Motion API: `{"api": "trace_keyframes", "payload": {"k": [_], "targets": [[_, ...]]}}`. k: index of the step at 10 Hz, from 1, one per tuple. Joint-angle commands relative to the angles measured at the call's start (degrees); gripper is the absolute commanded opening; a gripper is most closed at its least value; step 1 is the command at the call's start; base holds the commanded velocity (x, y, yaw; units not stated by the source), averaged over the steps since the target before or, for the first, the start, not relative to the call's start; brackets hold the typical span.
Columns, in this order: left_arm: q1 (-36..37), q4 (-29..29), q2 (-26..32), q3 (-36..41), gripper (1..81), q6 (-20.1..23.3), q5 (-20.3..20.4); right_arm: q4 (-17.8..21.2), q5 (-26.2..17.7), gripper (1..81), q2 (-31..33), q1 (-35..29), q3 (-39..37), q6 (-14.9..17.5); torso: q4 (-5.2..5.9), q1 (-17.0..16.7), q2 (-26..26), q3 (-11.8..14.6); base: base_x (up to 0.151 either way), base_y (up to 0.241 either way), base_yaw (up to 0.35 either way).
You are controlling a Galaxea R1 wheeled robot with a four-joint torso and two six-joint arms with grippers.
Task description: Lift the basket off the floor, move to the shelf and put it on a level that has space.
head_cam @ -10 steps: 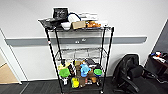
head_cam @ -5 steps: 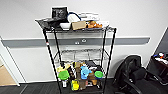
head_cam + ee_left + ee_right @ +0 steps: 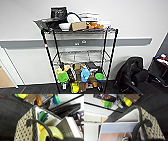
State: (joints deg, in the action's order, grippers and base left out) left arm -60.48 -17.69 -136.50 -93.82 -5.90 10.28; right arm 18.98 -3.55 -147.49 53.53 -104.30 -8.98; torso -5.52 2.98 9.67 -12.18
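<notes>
In the left wrist view the basket [image 3: 25, 131], cream woven with a pale lining, sits right under the left gripper [image 3: 30, 122], the basket's dark curved handle hooking over the rim and down the woven outer wall; the jaws are clenched on that handle. Just inside the rim from those jaws lie a green-leafed pineapple toy [image 3: 42, 117], a yellow-green rounded object [image 3: 52, 132] and a white box with dark lettering [image 3: 67, 127]. Beyond the basket, past the jaws, the dark carpet floor [image 3: 11, 112] runs to the foot of the shelf [image 3: 50, 100], where a blue-and-green lid [image 3: 56, 99] and cardboard packs sit on the bottom tier.

In the right wrist view the right gripper [image 3: 146, 124] has the other dark curved handle at the opposite rim of the basket [image 3: 151, 127], jaws grasping it, with the white box [image 3: 119, 127] lying just inside.

From the head view the black wire shelf [image 3: 110, 50] stands against a white wall, with a white bowl [image 3: 64, 26] and a brown cardboard box [image 3: 78, 25] on the top tier, the second level [image 3: 80, 53] a bare wire grid (nothing seen resting on it), and colourful items crowding the lower tier [image 3: 80, 75]. A black office chair stands on the floor beside the rack.
</notes>
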Motion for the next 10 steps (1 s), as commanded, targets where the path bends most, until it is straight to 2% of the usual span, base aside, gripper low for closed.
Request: {"api": "trace_keyframes", "payload": {"k": [1, 10], "targets": [[6.3, 1.9, 0.8, 3.8, 1.0, -0.1, -0.8, 1.4, -1.0, 1.0, 1.2, -6.1, 4.4, 0.3, 0.0, 0.0, 0.0, 0.0, 0.099, 0.0, 0.0], [6.0, 2.0, 1.4, 5.7, 1.0, -0.1, -0.9, 1.3, -0.8, 1.0, 1.7, -5.0, 5.3, 0.6, 0.0, 0.0, 0.0, 0.0, 0.129, 0.0, 0.0]]}}
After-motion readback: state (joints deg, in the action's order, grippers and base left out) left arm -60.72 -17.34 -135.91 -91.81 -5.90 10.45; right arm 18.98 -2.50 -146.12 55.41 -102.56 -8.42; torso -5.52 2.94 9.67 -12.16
